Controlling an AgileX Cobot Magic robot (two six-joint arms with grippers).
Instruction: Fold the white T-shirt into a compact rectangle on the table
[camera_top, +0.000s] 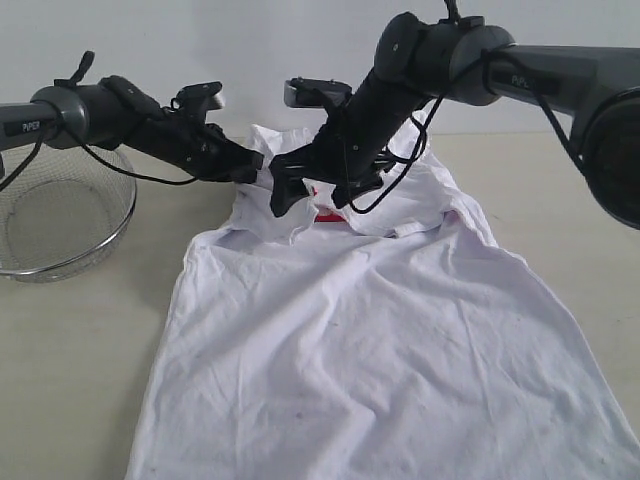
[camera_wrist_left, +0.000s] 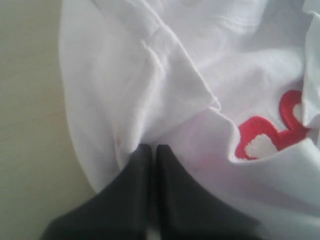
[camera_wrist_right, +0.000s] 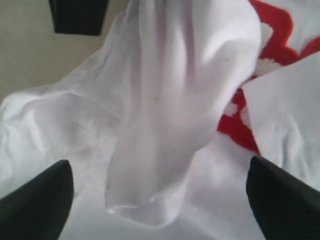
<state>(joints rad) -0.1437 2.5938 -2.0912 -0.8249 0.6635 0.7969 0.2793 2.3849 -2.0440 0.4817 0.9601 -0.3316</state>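
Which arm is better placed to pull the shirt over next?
Probably left. The left pincer is shut at a raised fold of the white T-shirt, seemingly pinching it. The right pincer hangs open, holding nothing.

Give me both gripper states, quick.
Left gripper: shut on the shirt.
Right gripper: open, empty, above the shirt.

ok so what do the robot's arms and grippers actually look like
The left arm and the right arm are dark grey rounded tubes with bulbous joints. The left arm has small white PiPER lettering, and both have loose black cables looping alongside. The left gripper and the right gripper have matte black, wedge-shaped fingers.
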